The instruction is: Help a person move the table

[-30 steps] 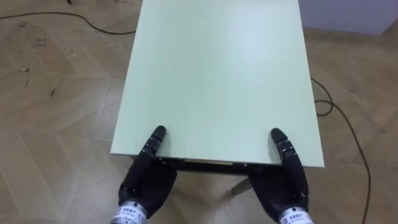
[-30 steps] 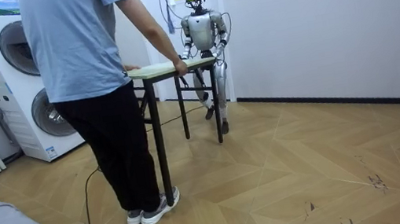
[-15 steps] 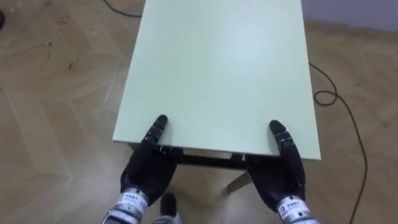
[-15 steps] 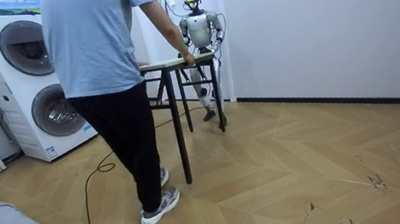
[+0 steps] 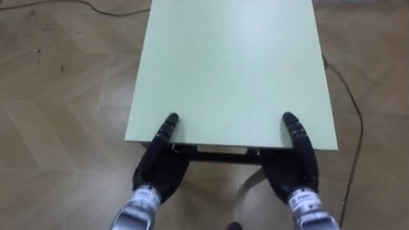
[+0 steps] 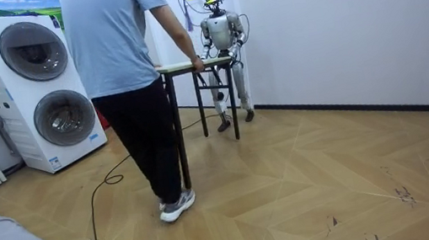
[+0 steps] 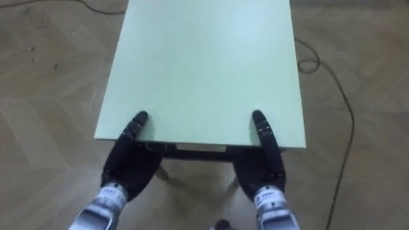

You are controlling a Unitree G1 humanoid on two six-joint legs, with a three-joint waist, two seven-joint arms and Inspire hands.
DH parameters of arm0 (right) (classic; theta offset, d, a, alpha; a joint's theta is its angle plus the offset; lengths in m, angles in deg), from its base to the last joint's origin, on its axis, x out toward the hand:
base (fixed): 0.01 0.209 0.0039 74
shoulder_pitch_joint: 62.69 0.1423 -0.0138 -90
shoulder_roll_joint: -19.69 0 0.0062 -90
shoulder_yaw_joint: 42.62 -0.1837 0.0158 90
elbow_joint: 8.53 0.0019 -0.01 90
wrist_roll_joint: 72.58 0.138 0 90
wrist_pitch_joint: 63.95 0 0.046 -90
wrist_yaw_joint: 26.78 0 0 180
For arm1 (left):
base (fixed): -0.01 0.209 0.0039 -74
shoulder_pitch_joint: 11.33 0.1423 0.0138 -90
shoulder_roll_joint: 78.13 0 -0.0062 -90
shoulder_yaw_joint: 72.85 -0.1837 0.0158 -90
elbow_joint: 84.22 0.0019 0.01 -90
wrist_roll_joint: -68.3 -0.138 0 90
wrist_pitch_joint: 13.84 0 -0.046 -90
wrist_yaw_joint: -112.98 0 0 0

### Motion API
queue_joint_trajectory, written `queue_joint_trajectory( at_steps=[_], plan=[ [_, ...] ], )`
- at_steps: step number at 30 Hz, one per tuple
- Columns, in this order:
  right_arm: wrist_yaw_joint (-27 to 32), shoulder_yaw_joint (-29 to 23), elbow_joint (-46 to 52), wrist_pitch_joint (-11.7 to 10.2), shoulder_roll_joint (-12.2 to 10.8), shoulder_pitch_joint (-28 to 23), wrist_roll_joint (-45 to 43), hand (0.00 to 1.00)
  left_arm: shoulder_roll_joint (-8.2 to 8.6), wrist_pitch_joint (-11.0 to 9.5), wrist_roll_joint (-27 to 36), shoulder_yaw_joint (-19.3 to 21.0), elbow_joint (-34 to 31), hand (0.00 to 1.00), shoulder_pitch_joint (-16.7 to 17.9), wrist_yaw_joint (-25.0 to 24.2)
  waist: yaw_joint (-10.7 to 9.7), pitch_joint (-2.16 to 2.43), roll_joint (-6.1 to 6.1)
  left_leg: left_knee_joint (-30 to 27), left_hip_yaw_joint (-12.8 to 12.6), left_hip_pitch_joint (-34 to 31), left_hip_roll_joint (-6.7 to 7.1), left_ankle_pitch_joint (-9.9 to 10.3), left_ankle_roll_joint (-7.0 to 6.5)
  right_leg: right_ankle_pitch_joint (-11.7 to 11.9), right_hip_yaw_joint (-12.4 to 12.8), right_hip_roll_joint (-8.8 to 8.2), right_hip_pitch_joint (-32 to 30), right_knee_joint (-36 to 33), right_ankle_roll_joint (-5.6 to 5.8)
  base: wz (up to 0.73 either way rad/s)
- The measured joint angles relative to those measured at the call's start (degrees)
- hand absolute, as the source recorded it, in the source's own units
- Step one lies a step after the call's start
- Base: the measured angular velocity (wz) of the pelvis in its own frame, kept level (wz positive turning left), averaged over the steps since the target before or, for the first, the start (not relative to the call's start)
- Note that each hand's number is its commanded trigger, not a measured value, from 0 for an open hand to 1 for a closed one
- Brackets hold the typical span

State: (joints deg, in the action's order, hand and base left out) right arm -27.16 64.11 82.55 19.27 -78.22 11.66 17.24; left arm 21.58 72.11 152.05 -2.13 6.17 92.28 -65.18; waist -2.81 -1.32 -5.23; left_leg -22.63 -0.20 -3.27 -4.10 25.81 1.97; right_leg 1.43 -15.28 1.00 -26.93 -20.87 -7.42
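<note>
My left hand [image 5: 160, 171] sits at the lower left of the eye view. Its thumb [image 5: 168, 126] lies straight and points toward the top of the frame. My right hand [image 5: 295, 172] mirrors it at the lower right, its thumb [image 5: 293, 128] likewise straight. Both wrists enter from the bottom edge. In the room view, upper middle, I stand upright with both arms held forward.
</note>
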Motion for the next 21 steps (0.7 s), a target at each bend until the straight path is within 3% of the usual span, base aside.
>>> queue_joint_trajectory(
  at_steps=[1, 2, 6, 7, 9, 10, 11, 12, 14, 16, 17, 19, 21],
  plan=[
    [0.01, -0.02, -0.29, -0.24, 0.20, 0.17, 0.03, 1.00, 0.39, 0.00, -0.02, -0.07, 0.29, 1.00, -0.09, 0.14, 0.10, -0.09, 0.23, 1.58, -2.41, 0.07, 0.10, -0.59, -0.72, 0.14, 0.04, -0.67, 0.00, 0.21, 0.10, 0.03],
    [0.02, 0.07, -0.78, -0.13, 0.13, 0.16, 0.07, 1.00, 0.36, -0.11, -0.05, -0.04, 0.88, 1.00, -0.24, 0.14, 0.54, -0.04, 1.07, 2.85, -2.88, 0.50, 1.00, -1.97, -1.86, 0.90, 0.73, -1.10, 0.05, 0.47, 0.14, 0.00],
    [0.06, 0.07, -2.73, 0.76, 0.13, -0.10, 0.10, 1.00, 0.09, -0.04, -0.10, -0.24, 3.14, 1.00, -0.02, 0.14, 1.09, 0.01, 2.41, 2.87, -3.79, 1.12, 3.16, -3.57, -2.59, 3.84, 1.39, -2.10, 2.03, 3.69, 0.33, -0.03],
    [0.09, 0.08, -3.02, 0.75, 0.20, -0.24, 0.10, 1.00, 0.49, -0.01, -0.10, -0.29, 3.77, 1.00, -0.02, 0.14, 1.20, -0.02, 2.83, 2.83, -4.08, 0.97, 4.13, -4.25, -3.08, 5.30, 1.83, -2.76, 2.48, 4.98, 0.59, -0.03],
    [0.54, 0.12, -3.06, 0.84, 0.25, -0.33, -0.03, 1.00, 0.56, 0.02, 0.08, -0.32, 4.11, 1.00, 0.11, 0.17, 1.12, 0.02, 3.80, 3.07, -4.56, 0.46, 5.90, -5.64, -3.98, 8.05, 3.10, -3.79, 2.91, 7.36, 2.16, -0.07],
    [0.78, 0.07, -3.05, 1.00, 0.43, -0.26, -0.03, 1.00, 0.74, 0.02, 0.38, -0.36, 4.12, 1.00, 0.25, 0.23, 1.16, 0.04, 4.03, 3.02, -5.62, -0.44, 5.99, -6.64, -4.84, 10.58, 4.31, -4.19, 3.05, 9.66, 6.76, -0.09],
    [0.97, 0.01, -3.05, 1.27, 0.53, -0.21, 0.14, 1.00, 0.54, 0.03, 0.40, -0.38, 4.15, 1.00, 0.31, 0.23, 1.40, -0.10, 4.14, 2.96, -6.48, -1.33, 5.93, -7.54, -5.55, 11.30, 5.25, -4.52, 2.88, 9.24, 10.46, -0.05],
    [1.14, -0.09, -3.08, 1.32, 0.64, -0.57, 0.27, 1.00, 0.39, 0.30, 0.40, -0.42, 4.25, 1.00, 0.36, 0.43, 1.41, -0.13, 4.10, 2.93, -6.89, -1.35, 5.71, -7.90, -5.70, 8.86, 5.63, -5.17, 2.61, 5.91, 9.82, 0.17],
    [1.13, 0.01, -2.89, 0.49, 0.53, -2.62, 0.80, 1.00, -0.07, 0.50, 0.38, -1.42, 4.26, 1.00, 0.56, 1.26, 1.21, -0.12, 4.11, 3.61, -7.75, -1.27, 4.70, -9.34, -5.52, -5.00, 5.71, -8.28, 4.35, -10.13, 8.69, 0.28],
    [1.13, 0.63, -2.91, -0.05, 0.56, -2.88, 0.98, 1.00, -0.24, 0.48, 0.18, -1.20, 4.20, 1.00, 1.03, 1.28, 1.93, -0.14, 4.08, 3.96, -7.86, -1.56, 4.38, -10.07, -5.08, -10.80, 6.52, -10.05, 9.16, -13.24, 10.36, -0.05],
    [1.14, 1.82, -2.90, -1.16, 0.51, -2.84, 1.18, 1.00, -0.21, 0.47, -0.06, -1.10, 4.20, 1.00, 1.03, 1.30, 2.55, -0.10, 4.15, 3.91, -7.93, -2.11, 4.19, -10.46, -4.80, -12.67, 7.43, -9.80, 11.85, -12.24, 10.77, -0.10],
    [1.14, 2.93, -2.90, -2.51, 0.63, -2.76, 2.00, 1.00, -0.22, 0.34, -0.19, -1.07, 4.20, 1.00, 1.05, 1.31, 3.43, -0.11, 4.45, 4.07, -7.98, -2.30, 3.98, -11.17, -4.10, -12.95, 7.24, -8.59, 13.93, -7.17, 10.82, -0.14],
    [1.14, 3.47, -3.06, -2.76, 0.67, -2.68, 2.09, 1.00, -0.59, 0.21, -0.62, -1.14, 4.21, 1.00, 1.16, 1.30, 4.49, -0.07, 4.52, 4.99, -8.13, -2.11, 3.72, -11.84, -3.40, -12.07, 7.17, -7.16, 15.44, -2.60, 9.39, -0.17]
  ],
)
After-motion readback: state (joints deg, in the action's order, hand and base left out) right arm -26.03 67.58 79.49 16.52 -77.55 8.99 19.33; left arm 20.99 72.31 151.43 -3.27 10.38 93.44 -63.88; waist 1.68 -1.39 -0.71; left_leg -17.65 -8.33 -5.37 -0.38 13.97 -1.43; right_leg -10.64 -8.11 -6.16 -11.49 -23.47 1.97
